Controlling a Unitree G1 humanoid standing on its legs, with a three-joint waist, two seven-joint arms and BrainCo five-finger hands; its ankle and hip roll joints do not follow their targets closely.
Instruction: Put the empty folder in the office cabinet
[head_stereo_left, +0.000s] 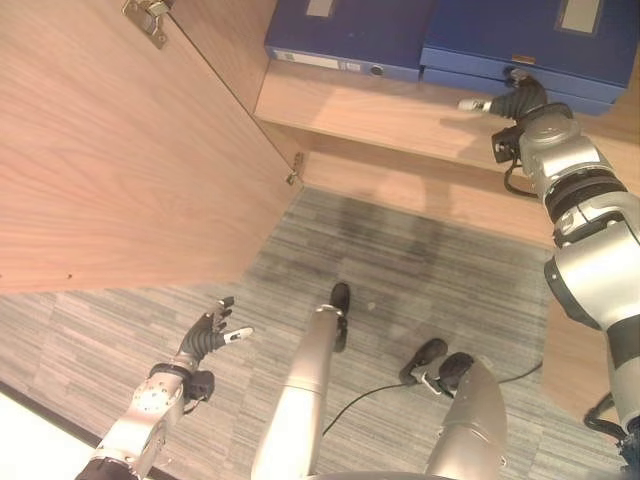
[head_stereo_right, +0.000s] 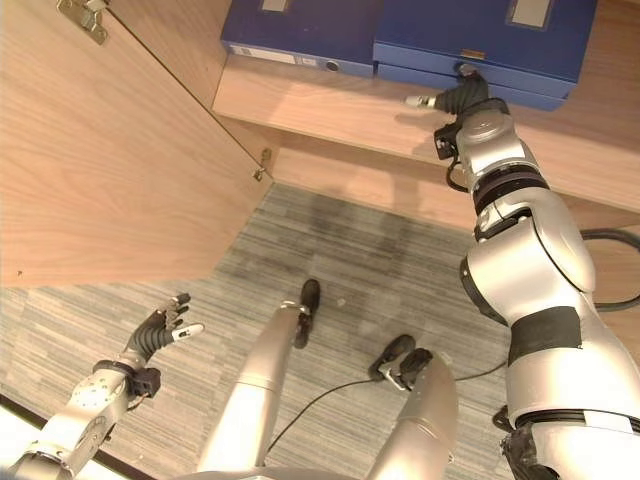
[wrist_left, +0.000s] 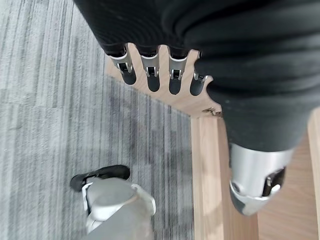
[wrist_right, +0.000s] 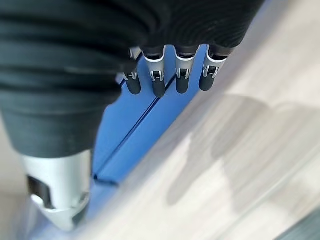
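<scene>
Three blue folders lie flat on the cabinet shelf. One folder is on the left and two stacked folders are on the right. My right hand reaches up to the front edge of the right folders. It is open, with straight fingers pointing at the blue cover and the thumb held apart. I cannot tell whether the fingertips touch the folders. My left hand hangs low over the carpet, open and holding nothing, its fingers spread.
The cabinet door stands wide open on the left, hinged at the cabinet's side wall. Below the shelf runs the cabinet's wooden base. Grey striped carpet covers the floor in front.
</scene>
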